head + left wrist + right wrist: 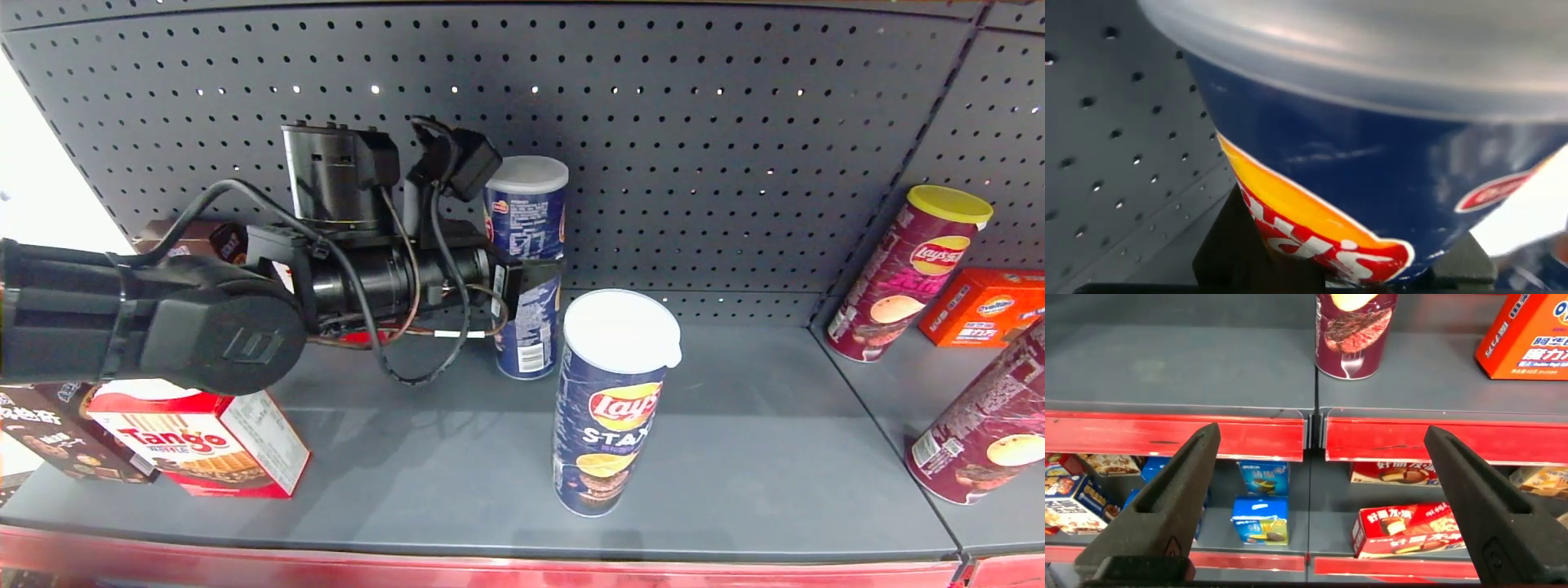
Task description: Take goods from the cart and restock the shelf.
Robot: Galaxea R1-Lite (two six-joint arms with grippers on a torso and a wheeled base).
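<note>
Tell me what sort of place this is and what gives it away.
Most likely a shop aisle, or a mock-up of one: pegboard-backed shelving with red edge rails, boxed snacks on lower shelves, and chip cans on display, one blue can in the left hand.

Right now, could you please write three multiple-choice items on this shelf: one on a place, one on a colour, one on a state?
1. Where does the free blue can stand?
A) in front of the held can
B) behind it
C) on top of it

2. What colour is the lid of the rear maroon can?
A) white
B) yellow
C) black

3. How is the right gripper?
A) shut on a can
B) shut, empty
C) open, empty

Key:
1 A, it is nearer the front of the shelf.
2 B, the lid is plainly yellow.
3 C, its fingers stand apart with nothing between.
</note>
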